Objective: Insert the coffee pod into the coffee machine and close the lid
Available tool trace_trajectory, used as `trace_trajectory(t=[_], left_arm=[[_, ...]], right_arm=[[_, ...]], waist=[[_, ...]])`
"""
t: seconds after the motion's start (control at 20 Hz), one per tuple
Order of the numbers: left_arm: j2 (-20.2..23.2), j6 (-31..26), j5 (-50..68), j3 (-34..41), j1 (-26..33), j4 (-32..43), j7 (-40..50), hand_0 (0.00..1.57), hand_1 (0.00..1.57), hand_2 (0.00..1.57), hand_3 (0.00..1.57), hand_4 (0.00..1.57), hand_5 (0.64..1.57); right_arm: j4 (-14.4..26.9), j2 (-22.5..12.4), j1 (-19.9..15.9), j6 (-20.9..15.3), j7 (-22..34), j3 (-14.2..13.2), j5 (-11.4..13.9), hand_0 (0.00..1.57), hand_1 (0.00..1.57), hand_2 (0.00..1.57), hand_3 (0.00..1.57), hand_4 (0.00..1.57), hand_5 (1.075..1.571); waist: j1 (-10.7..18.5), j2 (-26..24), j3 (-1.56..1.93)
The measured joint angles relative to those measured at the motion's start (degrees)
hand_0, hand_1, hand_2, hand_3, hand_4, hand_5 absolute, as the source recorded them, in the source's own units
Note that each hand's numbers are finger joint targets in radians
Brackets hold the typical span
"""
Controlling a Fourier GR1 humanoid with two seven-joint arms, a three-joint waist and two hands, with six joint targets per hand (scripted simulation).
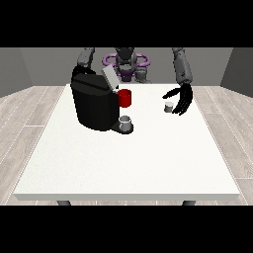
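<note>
Early going: the hand at the view's right [182,98] hovers with fingers spread wide beside the small grey coffee pod [168,106], which stands on the bench [128,163], well right of the open-lidded coffee machine [94,101], nothing inserted yet.

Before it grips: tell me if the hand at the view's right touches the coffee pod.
Cannot tell. In the front view the hand curves around the coffee pod on the table, fingers close beside it, but neither a gap nor contact shows plainly.

A large white table [123,163] stands on pale wood-plank flooring [29,113] before what appear to be plain grey walls [29,64].
</note>
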Motion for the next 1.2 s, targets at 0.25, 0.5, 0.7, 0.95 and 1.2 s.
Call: trace_trajectory(t=[0.25,0.5,0.7,0.95,1.2], left_arm=[[0.26,3.77,-3.36,-0.58,-1.84,3.01,-2.15,0.72,0.72,0.85,0.62,0.15,1.571],[-0.29,8.63,-5.14,0.19,-3.06,5.57,-3.73,0.82,0.82,0.97,0.74,0.39,1.571],[-0.55,12.07,-7.04,-0.02,-3.73,6.84,-4.96,0.99,0.99,1.09,0.87,0.29,1.571],[0.23,12.91,-10.10,-1.57,-4.41,8.39,-5.80,1.11,1.11,1.17,0.97,0.28,1.571],[0.85,11.93,-11.23,-1.78,-6.17,9.05,-7.33,1.42,1.42,1.46,1.42,0.56,1.571]], right_arm=[[-0.62,0.08,-1.47,-0.60,1.66,0.01,0.22,0.00,0.00,0.00,0.00,0.52,1.571],[-1.76,-0.24,0.21,0.17,1.69,0.84,-0.12,0.00,0.00,0.00,0.00,0.51,1.571],[-1.73,-0.63,0.05,0.94,1.36,-0.13,-1.30,0.00,0.00,0.00,0.00,0.51,1.571],[-1.47,-0.35,-0.32,0.94,0.97,-0.73,-2.30,0.00,0.00,0.00,0.00,0.49,1.571],[0.15,-0.81,-1.11,0.57,0.58,-1.74,-2.31,0.00,0.00,0.00,0.00,0.42,1.571]], waist=[[-0.55,0.85,0.00],[-1.53,0.57,0.04],[-1.70,1.03,0.06],[-1.65,1.04,0.09],[-0.82,0.85,0.04]])
